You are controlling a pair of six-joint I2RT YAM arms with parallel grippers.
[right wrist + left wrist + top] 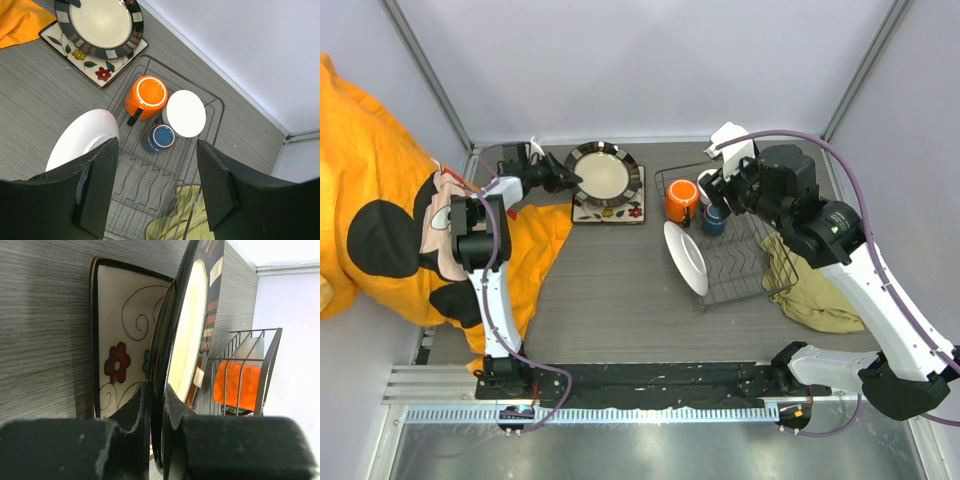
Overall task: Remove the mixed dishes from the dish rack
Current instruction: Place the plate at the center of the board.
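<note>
1. My left gripper [570,180] is clamped on the rim of the round plate [603,172].
2. That plate is out of the rack [740,268]. It sits over the square plate [620,211] with the flowers, at the far side of the table [610,300]. I cannot tell if it lies flat yet.
3. My right gripper [157,150] hangs over the rack. Its jaws are wide apart and nothing is in them.
4. In the rack I see the orange mug [681,199], and the blue cup [714,222] is just beside it. A small white round thing [185,113] is next to both. I cannot tell if it is a cup or a bowl.
5. The white bowl [685,258] leans on its edge at the left side of the rack.
6. I think all of these are hard and smooth. They will not bend, they can slip, and they will break if I drop them.
7. I would take the mug by one side of its wall. It looks like the heaviest of the small ones.
8. The blue cup looks light, but it sits in a tight spot, so I could bump the things beside it.
9. I would pinch the bowl on its top edge and lift it slowly, because it is wide and may swing.
</note>
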